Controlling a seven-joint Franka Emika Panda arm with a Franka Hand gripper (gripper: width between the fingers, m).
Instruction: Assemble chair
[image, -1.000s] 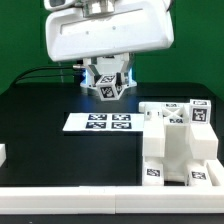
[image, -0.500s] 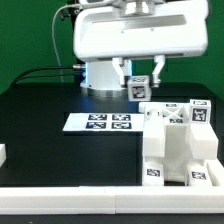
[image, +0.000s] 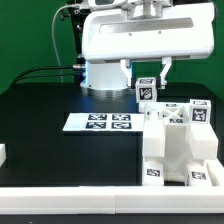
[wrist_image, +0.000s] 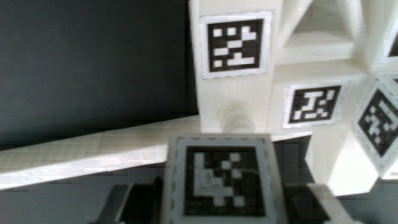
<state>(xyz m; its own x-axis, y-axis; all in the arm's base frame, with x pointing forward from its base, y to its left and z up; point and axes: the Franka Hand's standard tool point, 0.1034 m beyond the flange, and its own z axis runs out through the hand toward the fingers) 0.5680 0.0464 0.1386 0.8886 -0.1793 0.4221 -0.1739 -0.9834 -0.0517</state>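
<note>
The partly built chair is a chunky white block structure with several tags, standing at the exterior view's right. My gripper hangs just above its back left corner and is shut on a small white tagged chair part. In the wrist view the held chair part sits between the two dark fingers. Beyond it rise the chair's tagged upright bars. The big white wrist housing hides the upper part of the gripper in the exterior view.
The marker board lies flat on the black table to the left of the chair. A small white piece shows at the exterior view's left edge. A white rail runs along the table's front.
The arm has carried the held part toward the exterior view's right, from behind the marker board to above the chair's back left corner. The grip has not changed.
</note>
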